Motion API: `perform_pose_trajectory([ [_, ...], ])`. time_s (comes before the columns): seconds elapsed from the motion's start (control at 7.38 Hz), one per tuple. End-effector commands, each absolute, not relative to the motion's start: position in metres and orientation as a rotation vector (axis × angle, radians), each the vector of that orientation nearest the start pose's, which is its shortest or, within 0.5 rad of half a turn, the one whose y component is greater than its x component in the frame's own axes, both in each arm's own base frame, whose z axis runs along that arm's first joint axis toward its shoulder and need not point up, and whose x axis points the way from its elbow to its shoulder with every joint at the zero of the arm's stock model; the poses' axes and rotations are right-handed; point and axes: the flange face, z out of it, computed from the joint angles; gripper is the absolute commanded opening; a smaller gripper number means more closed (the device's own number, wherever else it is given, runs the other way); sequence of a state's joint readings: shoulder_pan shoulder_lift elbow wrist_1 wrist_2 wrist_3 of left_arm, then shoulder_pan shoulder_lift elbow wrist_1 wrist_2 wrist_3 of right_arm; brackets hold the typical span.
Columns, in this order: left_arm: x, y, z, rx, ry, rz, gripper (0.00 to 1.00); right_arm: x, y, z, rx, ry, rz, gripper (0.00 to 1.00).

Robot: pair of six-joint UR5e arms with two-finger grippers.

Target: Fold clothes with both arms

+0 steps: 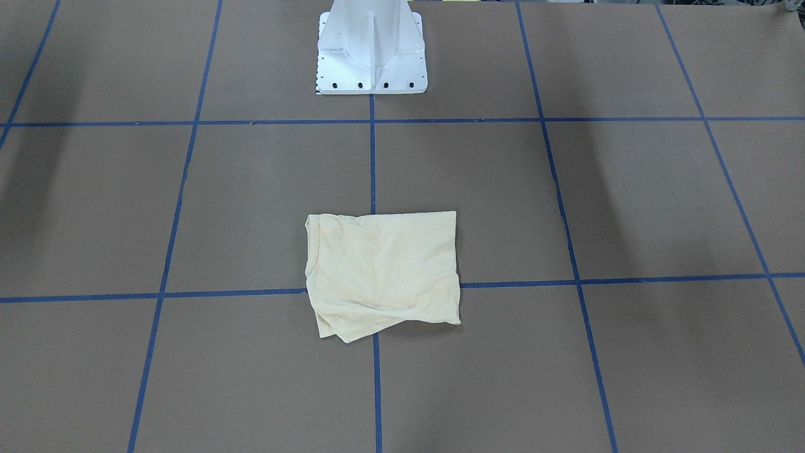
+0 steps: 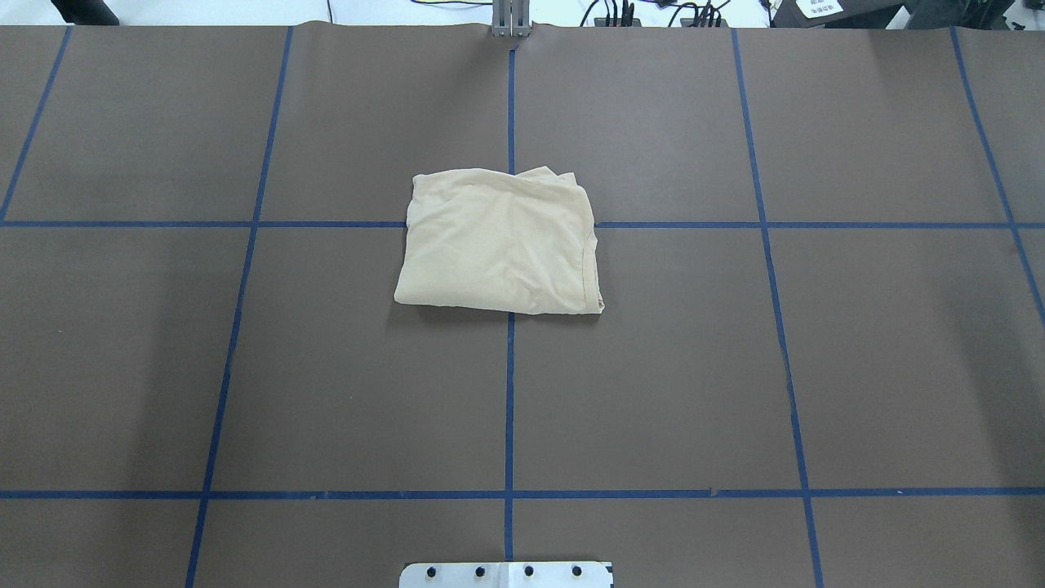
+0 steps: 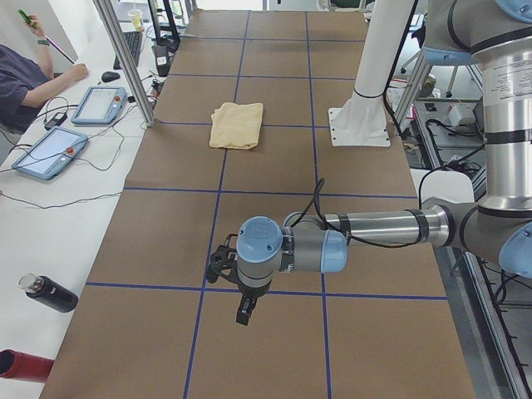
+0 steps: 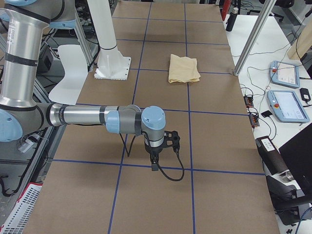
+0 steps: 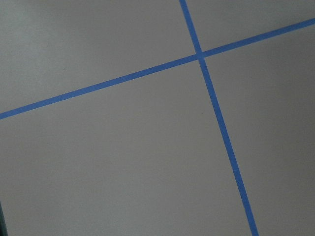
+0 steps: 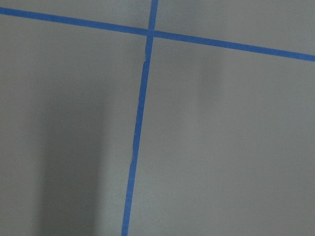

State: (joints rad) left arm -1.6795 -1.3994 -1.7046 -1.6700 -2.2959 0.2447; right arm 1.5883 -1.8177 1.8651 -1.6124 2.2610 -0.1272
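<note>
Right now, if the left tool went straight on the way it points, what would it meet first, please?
The left tool points down: probably the brown table paper, near a blue tape crossing; the shirt lies far off.

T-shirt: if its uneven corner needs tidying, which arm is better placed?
Right, but barely. The T-shirt lies across the centre line, its uneven corner on the robot's right. The left gripper and right gripper both hang far from it.

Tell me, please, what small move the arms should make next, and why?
Probably bring the right gripper over to tuck in the layer poking out at the far right corner of the shirt. Otherwise it lies as a compact folded rectangle, and the left gripper is farther from that corner.
</note>
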Motion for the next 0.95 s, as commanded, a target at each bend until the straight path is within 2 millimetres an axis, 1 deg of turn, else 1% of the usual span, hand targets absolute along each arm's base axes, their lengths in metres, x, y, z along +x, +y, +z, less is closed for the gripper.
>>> perform_pose_trajectory([
  [0.0,-0.1128,-0.4170,0.6567,0.198,0.700,0.129,1.00,0.0764,-0.3871,0.6324,0.059,-0.688,-0.109,1.00],
  [0.14,-0.1130,-0.4191,0.6496,0.220,0.696,0.140,1.00,0.0764,-0.3871,0.6324,0.059,-0.688,-0.109,1.00],
  [0.81,-0.1123,-0.4202,0.6472,0.245,0.693,0.156,1.00,0.0770,-0.3869,0.6324,0.059,-0.688,-0.108,1.00],
])
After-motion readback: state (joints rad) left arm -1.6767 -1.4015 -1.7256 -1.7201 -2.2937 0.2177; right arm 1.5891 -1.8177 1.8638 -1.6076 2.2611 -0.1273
